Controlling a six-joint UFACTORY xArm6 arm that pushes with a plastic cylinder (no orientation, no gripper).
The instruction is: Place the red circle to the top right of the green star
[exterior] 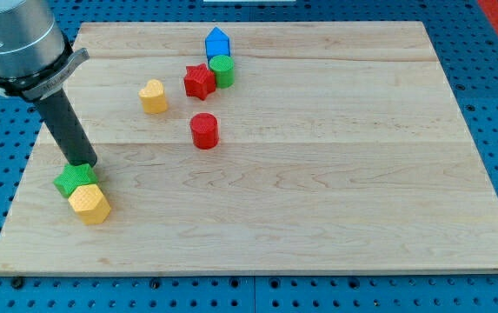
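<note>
The red circle (203, 130) stands on the wooden board, left of centre. The green star (75, 180) lies near the board's left edge, touching a yellow hexagon (89, 203) just below and to its right. My tip (85, 164) is at the green star's upper right edge, touching or almost touching it. The red circle is well to the right of the tip and a little higher in the view.
A yellow heart (153, 96), a red star (199, 82), a green circle (222, 69) and a blue pentagon-like block (218, 43) sit in the upper middle-left. The last three are clustered together. The board (335, 191) lies on a blue perforated table.
</note>
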